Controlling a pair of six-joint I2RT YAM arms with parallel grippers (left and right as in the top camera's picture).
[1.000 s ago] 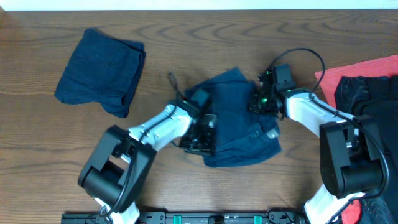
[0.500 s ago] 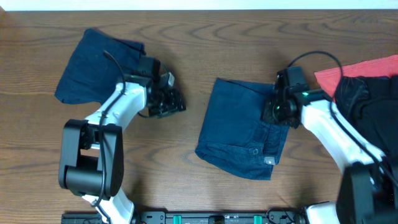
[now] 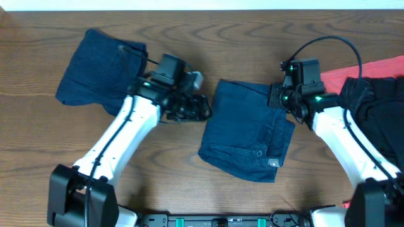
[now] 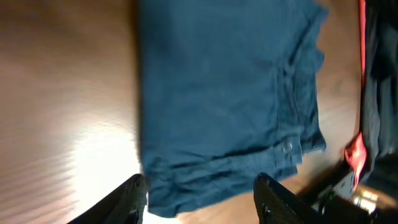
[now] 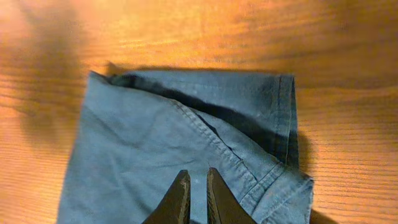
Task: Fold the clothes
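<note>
A folded pair of navy shorts (image 3: 246,129) lies in the middle of the table, waistband and a silver button toward the front. A second navy bundle (image 3: 101,72) lies at the back left. My left gripper (image 3: 203,108) hovers just off the middle shorts' left edge. In the left wrist view its fingers (image 4: 130,199) stand wide open with nothing between them, and the shorts (image 4: 224,93) lie ahead. My right gripper (image 3: 279,101) hangs over the shorts' back right corner. In the right wrist view it (image 5: 194,193) is nearly shut above the cloth (image 5: 155,143), with only a thin slit and nothing pinched.
A red cloth (image 3: 366,68) with a heap of black clothes (image 3: 372,94) on it lies at the right edge, close behind my right arm. Bare wooden table (image 3: 189,38) runs along the back and between the two navy bundles.
My left gripper swung from the middle shorts out to the back-left bundle, then back to the shorts' left edge, opening wider. The shorts now lie flat and folded. My right gripper shifted slightly back.
</note>
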